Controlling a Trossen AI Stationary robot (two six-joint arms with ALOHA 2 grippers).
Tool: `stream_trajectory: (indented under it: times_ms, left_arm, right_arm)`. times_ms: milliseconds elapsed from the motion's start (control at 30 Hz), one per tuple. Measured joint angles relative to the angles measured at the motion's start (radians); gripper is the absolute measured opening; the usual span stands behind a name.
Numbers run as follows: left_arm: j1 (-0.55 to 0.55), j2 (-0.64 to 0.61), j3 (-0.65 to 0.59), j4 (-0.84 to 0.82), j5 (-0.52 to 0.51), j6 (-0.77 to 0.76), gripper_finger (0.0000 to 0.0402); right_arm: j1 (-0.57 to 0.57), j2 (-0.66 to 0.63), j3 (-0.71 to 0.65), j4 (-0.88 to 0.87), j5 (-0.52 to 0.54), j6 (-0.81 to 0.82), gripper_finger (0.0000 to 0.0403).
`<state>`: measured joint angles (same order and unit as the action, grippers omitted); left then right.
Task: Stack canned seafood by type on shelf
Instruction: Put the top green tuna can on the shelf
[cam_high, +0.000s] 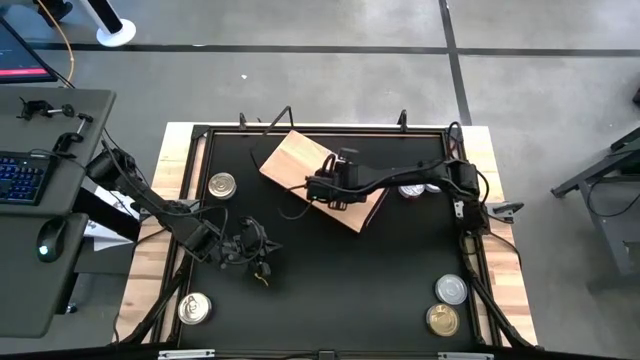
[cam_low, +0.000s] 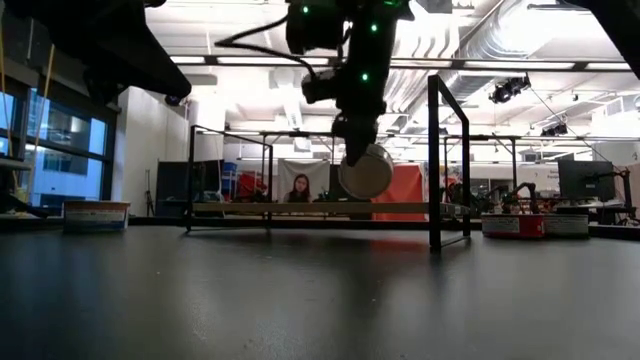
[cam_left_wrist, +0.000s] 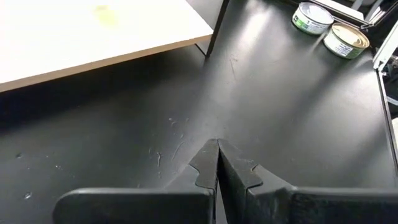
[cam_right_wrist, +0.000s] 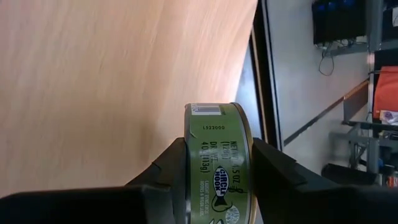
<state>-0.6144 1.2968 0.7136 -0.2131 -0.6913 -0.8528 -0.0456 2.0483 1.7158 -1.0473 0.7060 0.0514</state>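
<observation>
The shelf (cam_high: 300, 160), a light wooden board, lies slantwise on the black table at the far middle. My right gripper (cam_high: 328, 192) hangs over it, shut on a green-labelled tin (cam_right_wrist: 214, 143) that is turned on edge. That tin's round face (cam_low: 365, 172) shows just above the shelf (cam_low: 300, 208) in the low view. My left gripper (cam_left_wrist: 217, 155) is shut and holds nothing, low over the table's near left (cam_high: 255, 250). Other tins lie flat on the table: one at the left (cam_high: 222, 185), one at the near left (cam_high: 194, 308), two at the near right (cam_high: 451, 290). My right gripper pinches the tin between its two fingers (cam_right_wrist: 171, 165), one on each flat face. The green side wall (cam_right_wrist: 214, 127) faces back along the fingers. They slant down from the table's right side. The tin stands on edge below them, lifted clear just above the shelf.
Two more tins show partly under my right arm, beside the shelf's right end. A thin black frame (cam_low: 435, 160) runs round the table's edge with upright posts. The near middle of the table is bare black surface (cam_high: 350, 290).
</observation>
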Motion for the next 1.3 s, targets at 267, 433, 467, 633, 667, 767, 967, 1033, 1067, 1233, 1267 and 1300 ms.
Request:
stream_trajectory:
  times_ms: [267,433,467,633,667,767,967,1033,1067,1233,1267,1300]
  left_arm:
    - [0.0,0.0,0.0,0.002,0.0,-0.009,0.0]
    - [0.0,0.0,0.0,0.002,0.0,-0.01,0.0]
    - [0.0,0.0,0.0,0.002,0.0,-0.01,0.0]
    - [0.0,0.0,0.0,0.003,0.0,-0.01,0.0]
    - [0.0,0.0,0.0,0.002,0.0,-0.01,0.0]
    - [0.0,0.0,0.0,0.002,0.0,-0.01,0.0]
    - [0.0,0.0,0.0,0.002,0.0,-0.01,0.0]
    - [0.0,0.0,0.0,0.002,0.0,-0.01,0.0]
    - [0.0,0.0,0.0,0.002,0.001,-0.01,0.0]
    - [0.0,0.0,0.0,0.002,0.044,-0.033,0.0]
    - [0.0,0.0,0.0,0.002,0.051,-0.043,0.0]
    - [0.0,0.0,0.0,0.002,0.054,-0.052,0.0]
  right_arm:
    - [0.006,0.0,-0.029,0.046,-0.037,0.001,0.0119]
    - [0.022,-0.001,-0.029,0.08,-0.126,0.004,0.0186]
    - [0.027,0.001,-0.029,0.084,-0.128,0.005,0.02]
    - [0.037,0.001,-0.029,0.088,-0.182,0.025,0.0231]
    - [0.036,0.001,-0.029,0.088,-0.202,0.032,0.0232]
    - [0.037,0.0,-0.028,0.088,-0.247,0.048,0.0234]
    - [0.019,-0.007,0.055,0.073,-0.355,0.09,0.0221]
    - [-0.007,-0.009,0.096,0.07,-0.411,0.107,0.019]
    - [-0.024,-0.009,0.115,0.059,-0.438,0.117,0.0166]
    - [-0.148,-0.01,0.154,-0.039,-0.713,0.208,0.0018]
    - [-0.173,-0.01,0.149,-0.063,-0.751,0.22,0.0016]
    - [-0.193,-0.008,0.141,-0.088,-0.769,0.221,0.0017]
